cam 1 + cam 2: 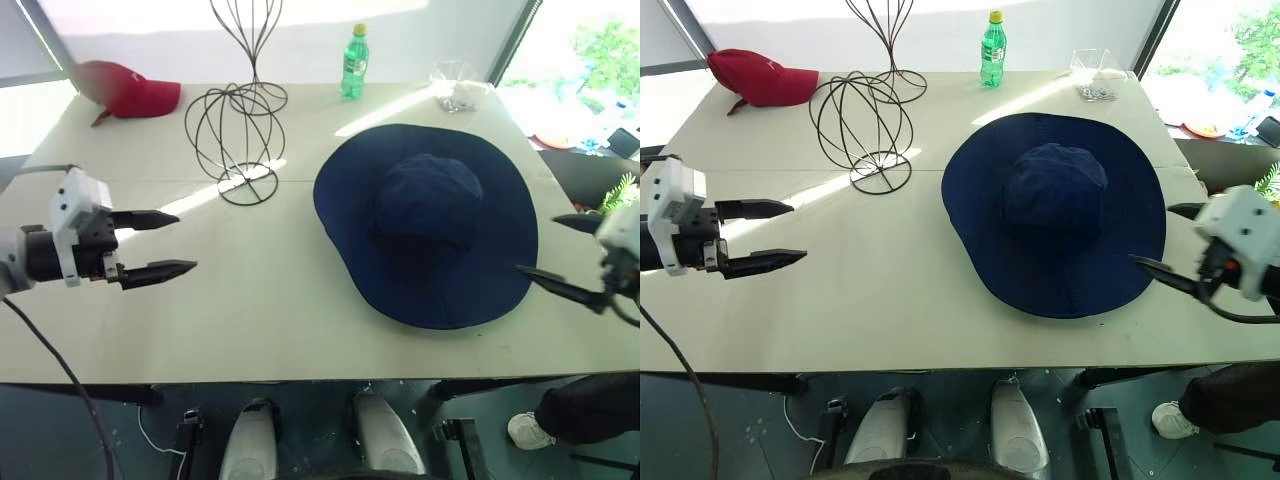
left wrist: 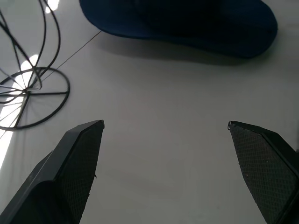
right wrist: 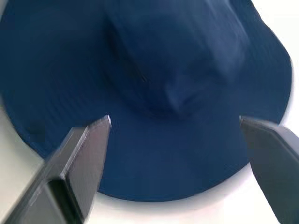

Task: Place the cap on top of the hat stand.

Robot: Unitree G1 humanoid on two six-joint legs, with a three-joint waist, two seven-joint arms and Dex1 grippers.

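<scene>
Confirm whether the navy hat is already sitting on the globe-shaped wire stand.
No: the navy hat lies flat on the table, apart from the bare globe-shaped wire stand.

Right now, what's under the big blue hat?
The cap lies flat, crown up, on the white table, which shows all around its brim. Whatever is beneath the crown and brim is covered, so that can't be seen.

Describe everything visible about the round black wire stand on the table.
The short black wire hat stand is a globe-shaped cage of thin crossing loops on a round wire base ring with spokes. It stands upright and empty on the pale table, left of the navy wide-brimmed fabric cap, apart from it. A taller narrow wire stand stands just behind.
</scene>
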